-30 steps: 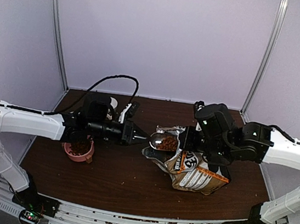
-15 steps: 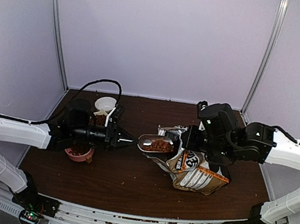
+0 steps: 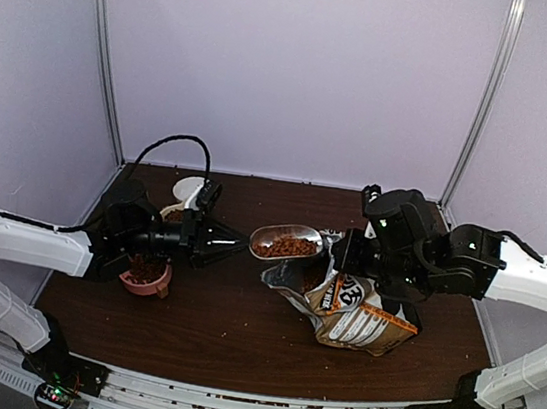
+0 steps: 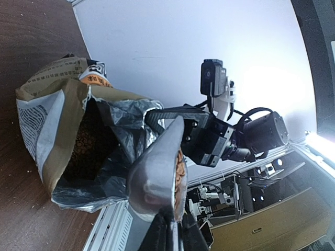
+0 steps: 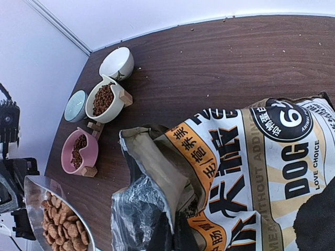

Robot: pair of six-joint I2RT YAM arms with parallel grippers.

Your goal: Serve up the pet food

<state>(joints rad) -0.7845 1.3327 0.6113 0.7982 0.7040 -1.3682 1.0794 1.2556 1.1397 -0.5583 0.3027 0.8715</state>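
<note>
Just left of the bag (image 3: 360,312), the left pincer (image 3: 236,244) grips a scoop (image 3: 261,235) heaped with pet food (image 3: 290,249). The right pincer (image 5: 172,234) pinches the bag's mouth. Best carried level to the pink bowl (image 3: 146,279) farther left, then tipped slowly.

A dark wood-grain table (image 3: 218,318) carries a large foil bag (image 3: 355,314) printed in orange, black and white. The bag lies on its side right of the table's middle, its torn mouth gaping toward the left edge (silver lining showing). A metal scoop (image 3: 284,241) sits level in the air just left of that mouth. Four bowls stand near the far-left corner:

- a white bowl (image 5: 116,63) farthest back
- a tilted white bowl (image 5: 104,99) on a wooden stand
- a pale teal bowl (image 5: 76,105) beside it
- a pink bowl (image 5: 79,152) on a wooden block, nearest
</note>
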